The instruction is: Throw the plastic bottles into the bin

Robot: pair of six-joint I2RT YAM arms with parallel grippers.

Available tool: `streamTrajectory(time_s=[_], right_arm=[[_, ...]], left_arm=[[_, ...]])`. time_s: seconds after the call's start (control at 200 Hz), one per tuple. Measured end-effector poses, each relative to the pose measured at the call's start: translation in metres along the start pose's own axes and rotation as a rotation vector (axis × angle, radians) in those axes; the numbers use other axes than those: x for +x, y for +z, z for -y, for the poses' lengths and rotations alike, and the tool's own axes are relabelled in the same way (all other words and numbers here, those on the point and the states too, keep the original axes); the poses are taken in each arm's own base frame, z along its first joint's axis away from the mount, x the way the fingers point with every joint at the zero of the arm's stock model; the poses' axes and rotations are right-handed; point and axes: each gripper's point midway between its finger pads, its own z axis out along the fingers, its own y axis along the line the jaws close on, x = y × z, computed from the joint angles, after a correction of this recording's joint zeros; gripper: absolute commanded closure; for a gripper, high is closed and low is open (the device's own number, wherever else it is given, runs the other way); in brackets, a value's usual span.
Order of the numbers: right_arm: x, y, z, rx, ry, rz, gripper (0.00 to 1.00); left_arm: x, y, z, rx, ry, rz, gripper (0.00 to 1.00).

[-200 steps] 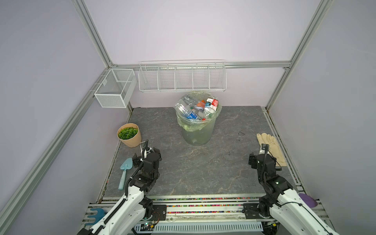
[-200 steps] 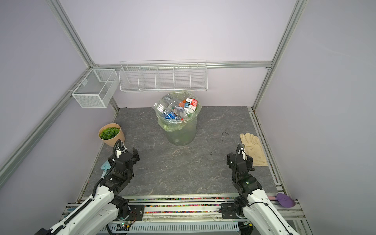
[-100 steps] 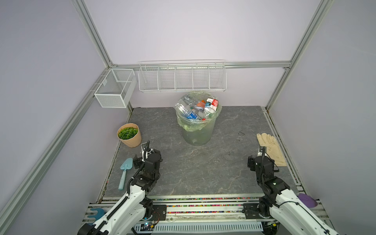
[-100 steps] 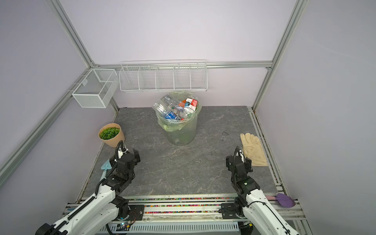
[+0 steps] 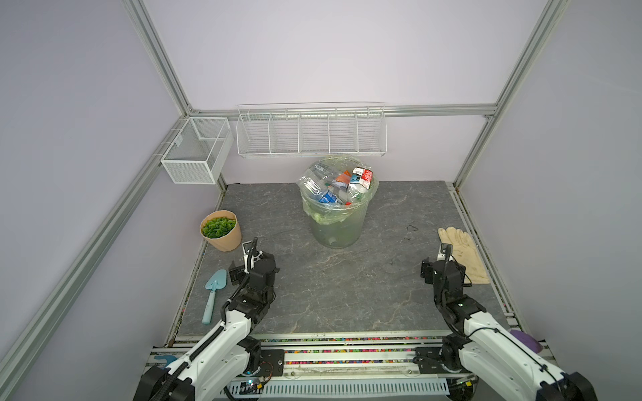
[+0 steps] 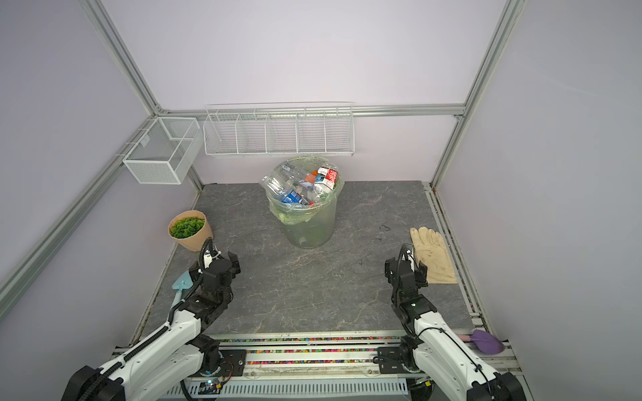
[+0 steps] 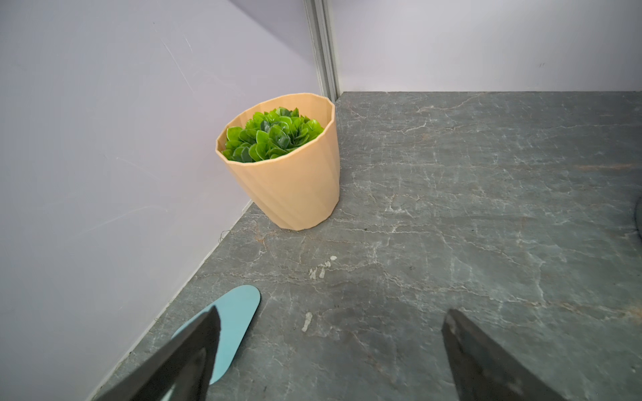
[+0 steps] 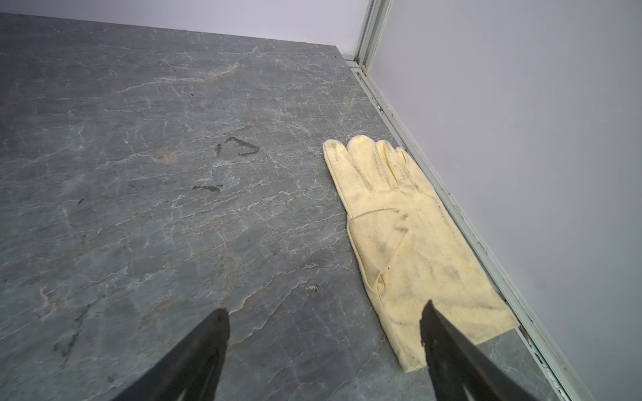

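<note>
In a top view the bin [image 5: 336, 225] stands upright at the back middle of the worktop [image 5: 347, 288], long axis vertical and mouth up. The plastic bottles [image 5: 333, 187] are heaped in it above the rim, lying at mixed angles. In the left wrist view the left fingers [image 7: 187, 357] are spread wide and empty over bare worktop beside a blue trowel [image 7: 236, 312], facing a plant pot [image 7: 295, 187]. In the right wrist view the right fingers [image 8: 194, 354] are likewise wide apart and empty, one tip over the cuff of a yellow glove [image 8: 399, 236].
</note>
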Motion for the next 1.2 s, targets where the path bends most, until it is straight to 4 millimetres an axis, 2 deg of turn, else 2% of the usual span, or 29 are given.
streamTrajectory(time_s=[0.275, 0.48, 0.835, 1.055, 1.2], right_arm=[[-0.009, 0.014, -0.004, 0.005, 0.017, 0.034, 0.12], [-0.012, 0.024, -0.007, 0.009, 0.021, 0.054, 0.11], [-0.029, 0.036, -0.001, 0.028, 0.071, 0.123, 0.12], [-0.032, 0.044, -0.004, 0.019, 0.086, 0.146, 0.12], [-0.034, 0.051, 0.003, 0.042, 0.102, 0.166, 0.12]], left_arm=[[-0.003, 0.006, -0.007, -0.037, -0.052, 0.048, 0.01], [0.001, 0.016, -0.004, -0.063, -0.038, 0.046, 0.01], [-0.004, 0.033, -0.008, -0.102, -0.076, 0.081, 0.01], [-0.005, 0.042, -0.008, -0.108, -0.099, 0.096, 0.01], [-0.006, 0.048, -0.005, -0.104, -0.107, 0.112, 0.01]])
